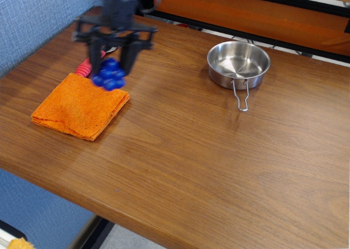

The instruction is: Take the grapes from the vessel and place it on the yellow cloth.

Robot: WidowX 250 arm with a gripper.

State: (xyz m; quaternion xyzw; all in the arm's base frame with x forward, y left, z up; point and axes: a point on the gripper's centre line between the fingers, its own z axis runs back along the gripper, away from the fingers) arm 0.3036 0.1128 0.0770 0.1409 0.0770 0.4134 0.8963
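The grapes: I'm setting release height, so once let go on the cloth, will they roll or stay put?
The grapes, held in the claw, look like a glossy cluster of round balls, so probably slippery and apt to wobble. The woven, slightly rumpled yellow cloth should likely damp any rolling. A low release seems safer.

Black gripper (111,68): two dark straight fingers (96,57) under a wide black crossbar, topped by a bulky dark grey body, all motion-blurred, details unreadable.

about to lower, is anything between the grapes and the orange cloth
Nothing visible. The gripper holds the grapes over the yellow cloth's far corner; the fork lies beside that corner, not on it.
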